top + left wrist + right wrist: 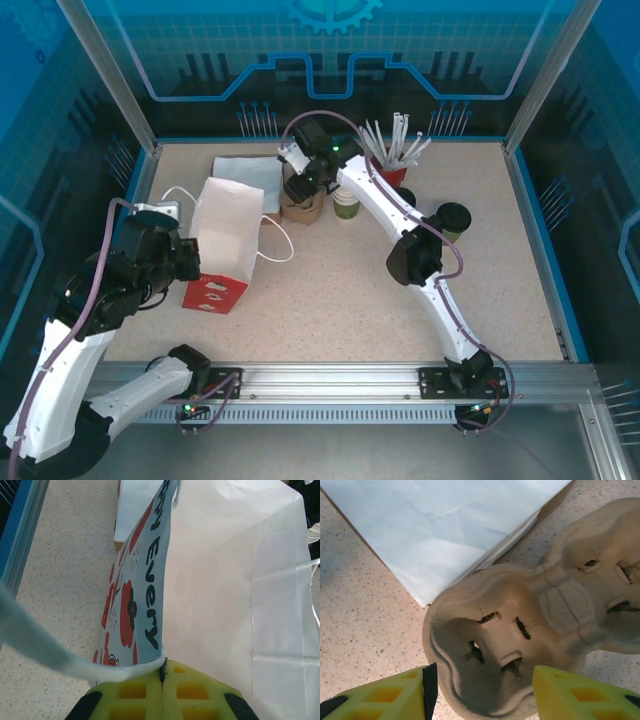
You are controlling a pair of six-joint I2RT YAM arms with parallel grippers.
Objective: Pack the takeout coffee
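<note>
1. The left gripper (162, 671) has its jaws pressed fully together, pinching the top edge of the paper bag (225, 580) between its yellow-green fingers (132, 690). A white cord handle (45, 650) runs past the fingertips on the printed side.
2. In the top view the left gripper (190, 262) sits against the left side of the upright bag (228, 225), which is white above and red along its base.
3. The right gripper (482, 692) has its jaws partly apart, one finger on each side of the near end of the pulp cup carrier (520, 620). I cannot tell whether the pads press on the carrier's rim.
4. In the top view the right gripper (298, 178) hangs over the carrier (302, 208) at the back of the table (350, 300), just beside a flat light blue paper sheet (245, 170).
5. The takeout coffee (455, 224) stands upright on the right part of the table, well apart from both grippers and from the bag.
6. It is a small olive-green cup with a round black lid (453, 213) on top. Neither arm touches it.
</note>
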